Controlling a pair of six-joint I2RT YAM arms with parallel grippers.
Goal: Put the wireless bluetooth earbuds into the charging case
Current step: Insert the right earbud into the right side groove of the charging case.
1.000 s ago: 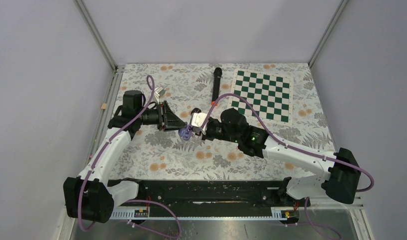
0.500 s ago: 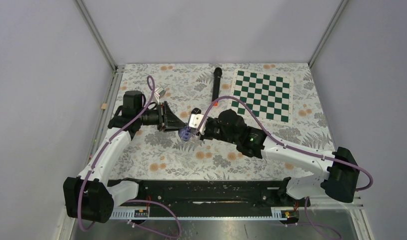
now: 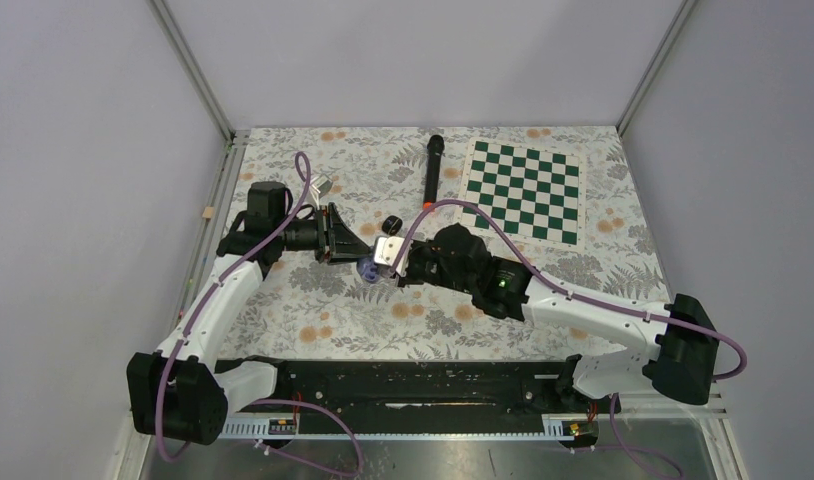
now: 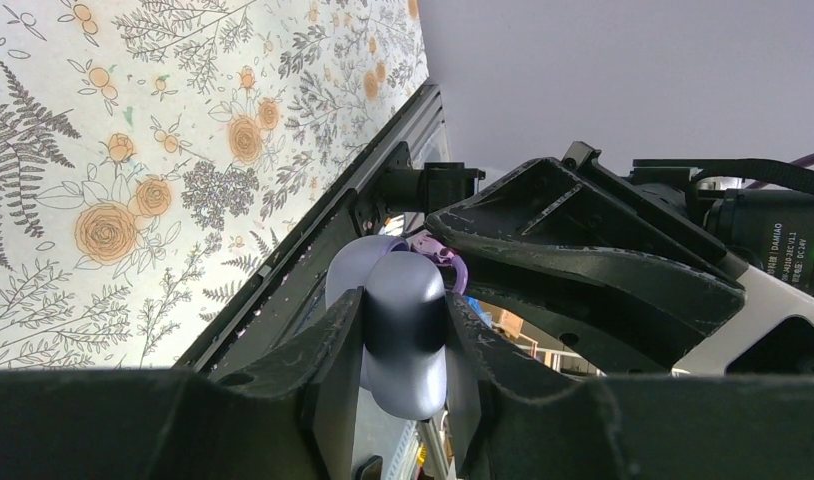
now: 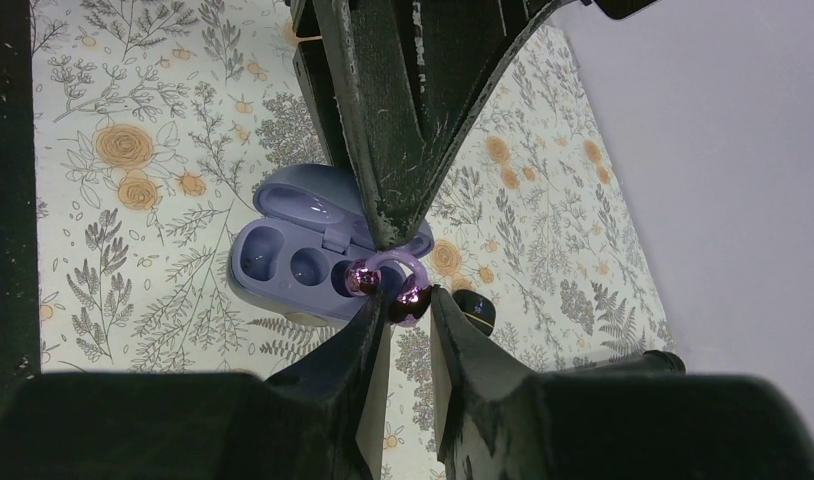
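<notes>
My left gripper (image 4: 403, 315) is shut on the closed half of the pale purple charging case (image 4: 403, 350) and holds it open above the table. In the right wrist view the case (image 5: 283, 255) shows its empty wells. My right gripper (image 5: 405, 302) is shut on a pale purple clip-style earbud (image 5: 411, 298). The earbud's other shiny end (image 5: 363, 279) sits at the case's near well. A small black object (image 5: 475, 312) lies on the table beside the case, also in the top view (image 3: 391, 222). From above, both grippers meet at the case (image 3: 368, 268).
A long black microphone (image 3: 433, 168) with an orange end lies at the back centre. A green and white checkerboard (image 3: 523, 190) lies at the back right. The floral cloth (image 3: 313, 310) covers the table, and a black rail (image 3: 423, 385) runs along the near edge.
My right arm has turned slightly, keeping the purple earbud at the case. The left arm has held still with the case.
</notes>
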